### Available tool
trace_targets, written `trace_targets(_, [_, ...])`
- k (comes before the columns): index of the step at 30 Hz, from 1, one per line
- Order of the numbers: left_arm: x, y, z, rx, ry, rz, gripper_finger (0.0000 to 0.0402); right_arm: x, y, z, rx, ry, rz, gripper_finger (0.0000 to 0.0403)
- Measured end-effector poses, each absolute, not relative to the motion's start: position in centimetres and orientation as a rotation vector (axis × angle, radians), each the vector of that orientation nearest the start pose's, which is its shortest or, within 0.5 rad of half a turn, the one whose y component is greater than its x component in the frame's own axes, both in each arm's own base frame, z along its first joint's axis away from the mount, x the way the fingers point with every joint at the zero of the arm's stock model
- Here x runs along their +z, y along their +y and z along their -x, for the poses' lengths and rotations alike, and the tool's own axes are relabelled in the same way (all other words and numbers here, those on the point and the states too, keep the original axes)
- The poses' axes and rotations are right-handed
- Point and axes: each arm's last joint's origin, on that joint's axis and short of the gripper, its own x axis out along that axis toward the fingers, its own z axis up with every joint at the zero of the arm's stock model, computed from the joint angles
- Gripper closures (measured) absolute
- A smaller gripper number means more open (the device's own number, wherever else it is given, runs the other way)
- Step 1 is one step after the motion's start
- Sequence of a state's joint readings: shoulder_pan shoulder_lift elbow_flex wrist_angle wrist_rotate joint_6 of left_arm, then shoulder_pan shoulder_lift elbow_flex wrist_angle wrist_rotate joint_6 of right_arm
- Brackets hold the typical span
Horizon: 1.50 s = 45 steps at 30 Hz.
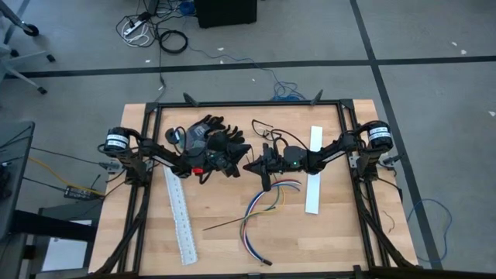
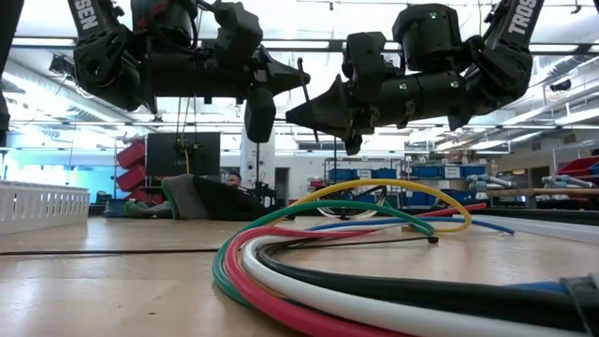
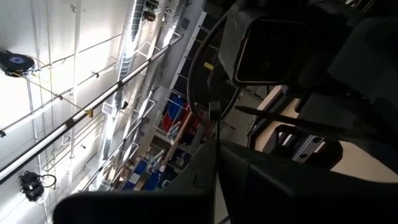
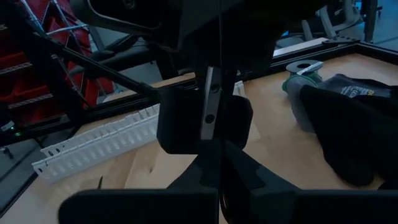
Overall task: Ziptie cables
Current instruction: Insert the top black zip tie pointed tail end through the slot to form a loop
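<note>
The cables (image 1: 263,208) lie loose on the wooden table, near its middle: thin yellow, green, blue and other coloured wires, close together at one end and fanned out at the other. In the low view the cables (image 2: 309,234) curve in the foreground. A thin dark tie (image 1: 232,222) lies flat across them, its small head (image 2: 432,239) toward the right. My left gripper (image 1: 236,165) and my right gripper (image 1: 254,165) hang level above the table, behind the cables, tip to tip. Both are shut, and I see another thin dark tie between the fingers of the left one.
One white slotted strip (image 1: 180,213) lies at the left and a plain white one at the right. Black gloves (image 1: 211,138) and a thin looped black wire (image 1: 271,132) lie toward the far edge. Black frame rails (image 1: 143,194) run along the table's sides.
</note>
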<state>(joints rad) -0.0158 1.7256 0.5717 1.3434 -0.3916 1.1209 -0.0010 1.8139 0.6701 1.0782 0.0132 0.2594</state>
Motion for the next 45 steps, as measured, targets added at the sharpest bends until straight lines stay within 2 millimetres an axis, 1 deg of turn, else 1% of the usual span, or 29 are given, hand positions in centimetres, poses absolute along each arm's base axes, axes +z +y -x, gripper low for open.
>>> trace_targets(8, [18.2, 0.61, -30.76, 0.438, 0.047, -1.066, 0.0401, 15.49, -0.11, -33.61, -0.017, 0.067, -0.257, 0.0403])
trace_targets(14, [17.77, 0.44, -30.34, 0.433, 0.058, -1.067, 0.0401, 15.45, -0.17, -33.59, -0.018, 0.07, -0.257, 0.0402])
trace_targets(31, [17.92, 0.46, -30.31, 0.446, 0.047, -1.065, 0.0401, 15.48, -0.37, -33.59, -0.024, 0.067, -0.26, 0.0402])
trace_targets(45, [17.86, 0.46, -30.32, 0.442, 0.053, -1.065, 0.0401, 15.48, -0.93, -33.58, -0.024, 0.066, -0.26, 0.0402])
